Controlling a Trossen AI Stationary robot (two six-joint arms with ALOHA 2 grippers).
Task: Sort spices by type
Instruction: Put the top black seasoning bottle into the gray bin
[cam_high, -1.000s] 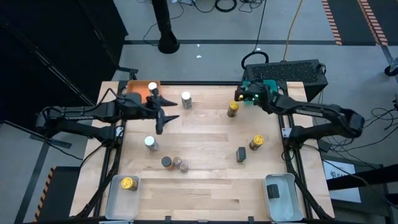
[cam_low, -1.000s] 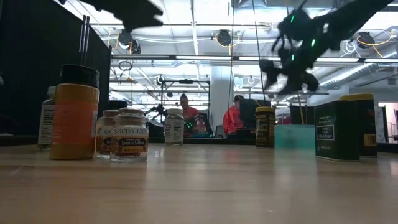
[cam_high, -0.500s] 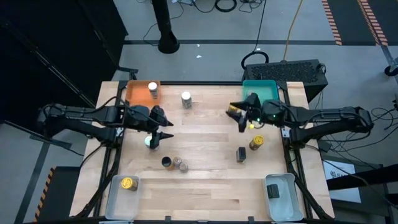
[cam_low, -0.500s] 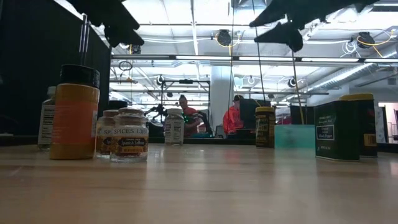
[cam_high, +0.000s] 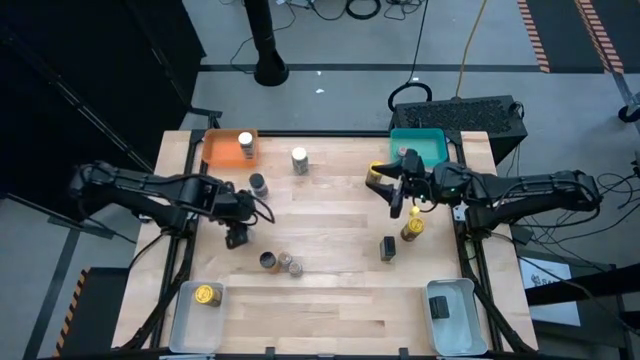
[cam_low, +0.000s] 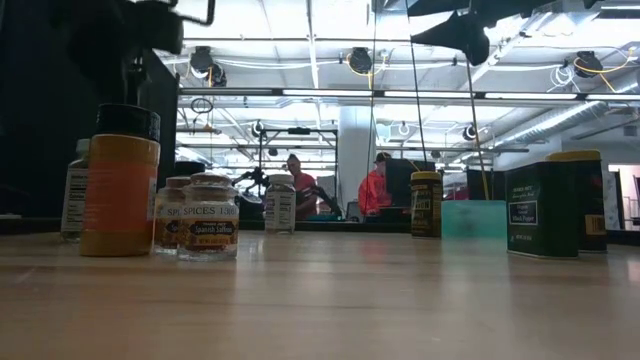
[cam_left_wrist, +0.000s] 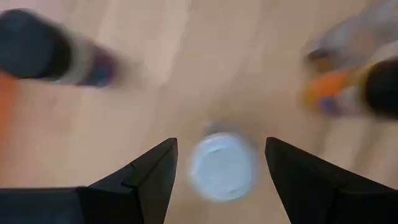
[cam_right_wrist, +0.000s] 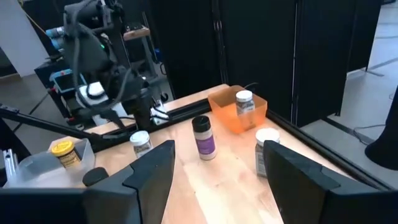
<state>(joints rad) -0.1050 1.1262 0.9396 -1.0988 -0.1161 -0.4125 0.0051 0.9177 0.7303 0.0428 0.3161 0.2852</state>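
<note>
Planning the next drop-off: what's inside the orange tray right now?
The orange tray holds one white-lidded jar, standing upright at its right side. The rest of the tray floor looks bare; whatever the jar stands on is covered.

Bare wooden tabletop (cam_high: 330, 215) lies open mid-table; two small brown-labelled jars (cam_high: 280, 263) crowd its near-left edge

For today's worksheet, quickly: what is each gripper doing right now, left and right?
Left gripper: open, empty, above a white-lidded jar.
Right gripper: open, holding nothing.
</note>
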